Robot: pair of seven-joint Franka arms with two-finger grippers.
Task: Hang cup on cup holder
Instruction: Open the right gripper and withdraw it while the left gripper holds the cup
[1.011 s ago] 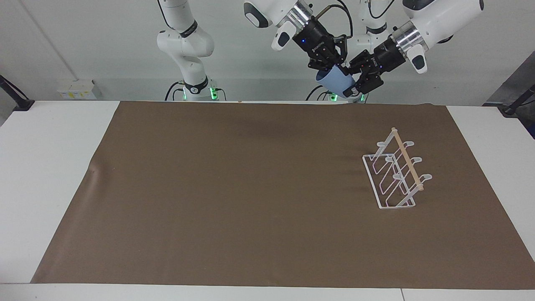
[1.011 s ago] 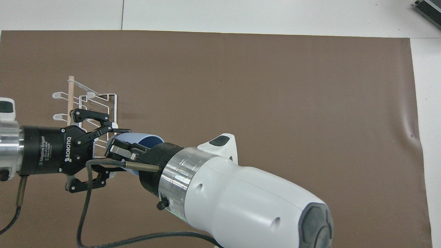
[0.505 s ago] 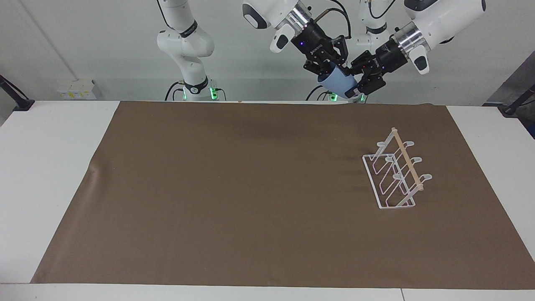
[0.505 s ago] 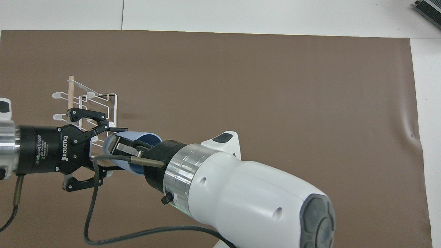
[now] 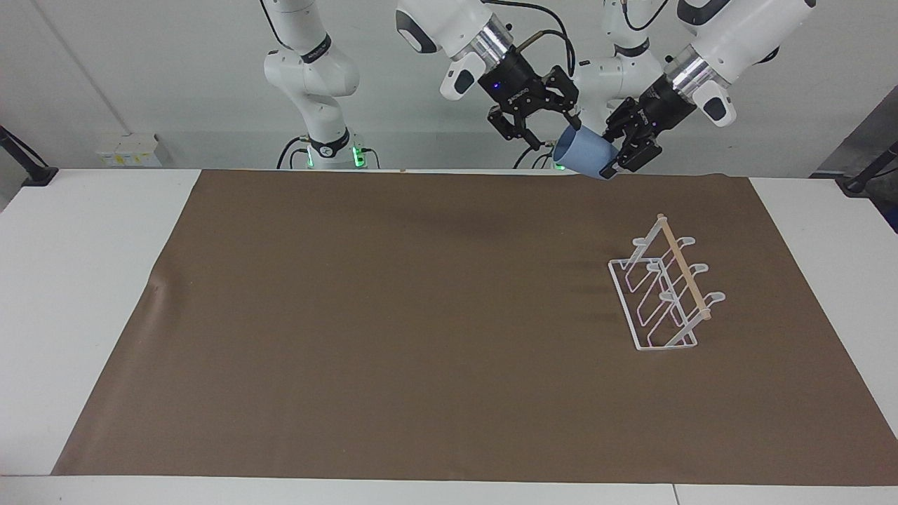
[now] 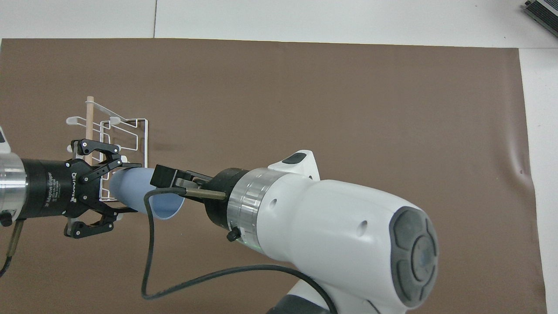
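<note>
One camera looks down from high across the table (image 5: pixel 105 231), facing the robots. The other sits high above their end, looking steeply down. Both share the brown mat (image 5: pixel 393 330) and rack (image 5: pixel 663 294).

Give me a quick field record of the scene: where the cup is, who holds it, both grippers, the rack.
cup: small light-blue plastic tumbler, in the air, tilted, mouth toward the right arm
held by: left gripper, shut on its base end
right gripper: open, beside the cup's rim, clear of it
rack: white wire cup holder with a wooden rod, standing on the brown mat, toward the left arm's end, no cup on it
</note>
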